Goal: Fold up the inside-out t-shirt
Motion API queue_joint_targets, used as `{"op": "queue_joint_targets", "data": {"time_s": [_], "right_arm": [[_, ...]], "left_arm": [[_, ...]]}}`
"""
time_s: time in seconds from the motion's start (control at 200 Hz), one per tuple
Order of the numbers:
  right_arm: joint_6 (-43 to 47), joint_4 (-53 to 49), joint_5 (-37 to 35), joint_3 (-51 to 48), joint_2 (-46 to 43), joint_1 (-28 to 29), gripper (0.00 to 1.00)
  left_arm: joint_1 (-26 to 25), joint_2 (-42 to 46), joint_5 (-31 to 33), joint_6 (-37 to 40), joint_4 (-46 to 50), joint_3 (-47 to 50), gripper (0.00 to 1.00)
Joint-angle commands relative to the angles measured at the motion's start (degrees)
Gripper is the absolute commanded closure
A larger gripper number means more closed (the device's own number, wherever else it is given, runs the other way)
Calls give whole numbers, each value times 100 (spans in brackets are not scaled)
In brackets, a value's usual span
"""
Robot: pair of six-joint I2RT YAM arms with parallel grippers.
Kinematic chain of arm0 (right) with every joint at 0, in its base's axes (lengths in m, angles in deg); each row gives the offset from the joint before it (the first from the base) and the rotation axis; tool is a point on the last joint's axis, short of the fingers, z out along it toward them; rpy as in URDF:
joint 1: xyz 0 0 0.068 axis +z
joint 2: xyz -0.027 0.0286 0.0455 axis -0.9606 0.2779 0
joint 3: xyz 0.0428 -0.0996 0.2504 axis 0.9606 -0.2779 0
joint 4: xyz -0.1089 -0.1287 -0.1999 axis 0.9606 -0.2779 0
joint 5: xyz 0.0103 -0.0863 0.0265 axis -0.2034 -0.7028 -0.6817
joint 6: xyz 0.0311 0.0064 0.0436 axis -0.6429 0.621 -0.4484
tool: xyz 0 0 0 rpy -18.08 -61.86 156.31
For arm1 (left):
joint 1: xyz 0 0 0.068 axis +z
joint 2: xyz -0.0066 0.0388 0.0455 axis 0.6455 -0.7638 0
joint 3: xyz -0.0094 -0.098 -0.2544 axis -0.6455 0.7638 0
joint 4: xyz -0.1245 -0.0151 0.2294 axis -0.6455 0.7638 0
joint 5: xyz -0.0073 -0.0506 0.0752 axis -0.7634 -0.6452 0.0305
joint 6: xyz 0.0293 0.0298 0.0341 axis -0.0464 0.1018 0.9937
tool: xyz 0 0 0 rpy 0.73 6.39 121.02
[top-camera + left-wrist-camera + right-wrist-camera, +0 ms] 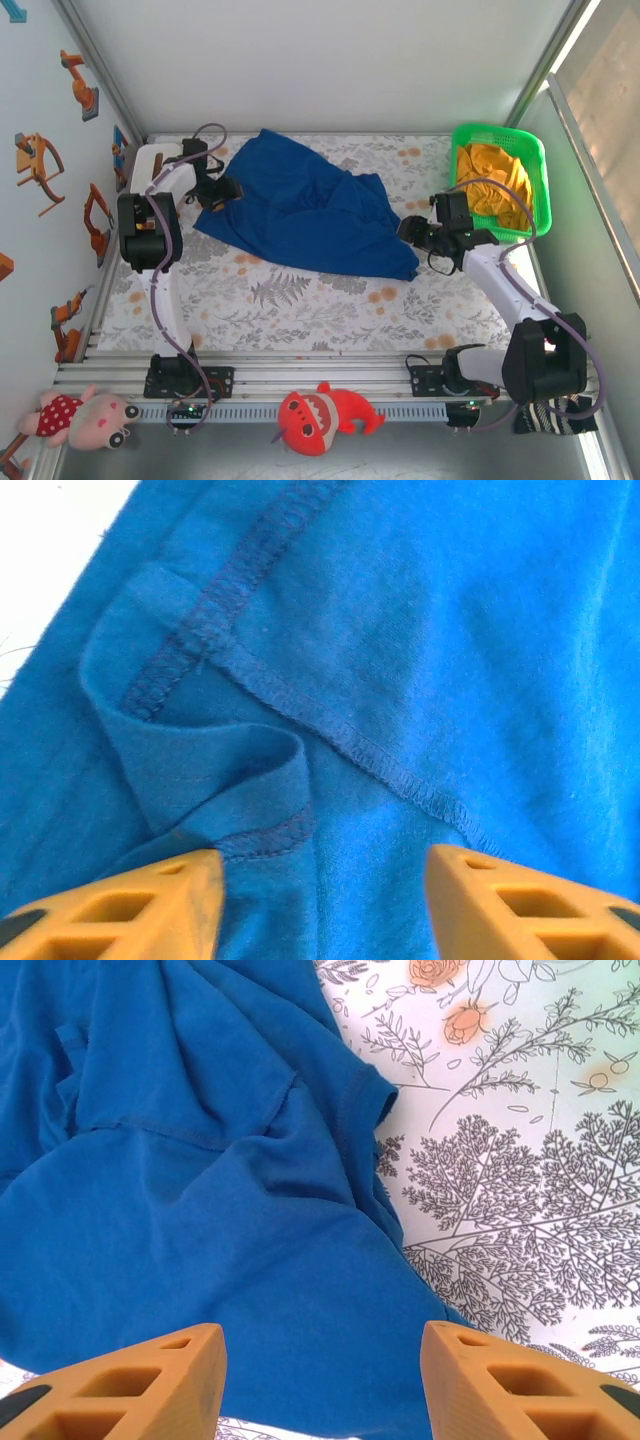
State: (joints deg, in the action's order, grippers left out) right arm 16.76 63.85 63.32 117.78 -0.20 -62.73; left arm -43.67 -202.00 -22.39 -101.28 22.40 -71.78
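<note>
Lying rumpled across the worktop's [300, 300] far half, inside-out t-shirt [310, 215] runs lengthwise left to right. Left hand [322, 865], parted, sits over left-end seam [340, 740]; right hand [322, 1345], parted too, over right end.

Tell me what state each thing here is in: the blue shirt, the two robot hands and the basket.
blue t-shirt, lying crumpled on the table, seams showing outward, not yet folded.
left hand, open, close over a seam of the shirt.
right hand, open, over the shirt's edge.
green basket, upright, holding an orange-yellow garment.
</note>
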Motion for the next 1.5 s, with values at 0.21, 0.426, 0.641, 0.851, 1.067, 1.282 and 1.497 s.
{"op": "queue_joint_targets", "data": {"time_s": [0.21, 0.426, 0.641, 0.851, 1.067, 1.282, 1.497], "right_arm": [[-66, 56, 205, 644, 238, 165, 48], [130, 52, 103, 1783, 1629, 599, 46], [356, -393, -106, 3535, 3446, 948, 42], [380, -887, -140, 5210, 4979, 1026, 40], [383, -1344, -389, 6379, 6041, 1047, 39], [361, -1460, -111, 6977, 6519, 1049, 97], [468, -1500, 4, 7274, 5654, 863, 100]], "left_arm": [[27, 579, -4, -56, 207, 108, 100], [71, 2154, -37, -496, -216, 1719, 100], [176, 3629, -246, -1162, -761, 3732, 100], [231, 4371, -277, -1509, -893, 4415, 100], [285, 4309, -336, -1423, -704, 4191, 100], [328, 4229, -353, -1412, -646, 3970, 100], [631, 3633, -457, -1398, -531, 2934, 100]]}}
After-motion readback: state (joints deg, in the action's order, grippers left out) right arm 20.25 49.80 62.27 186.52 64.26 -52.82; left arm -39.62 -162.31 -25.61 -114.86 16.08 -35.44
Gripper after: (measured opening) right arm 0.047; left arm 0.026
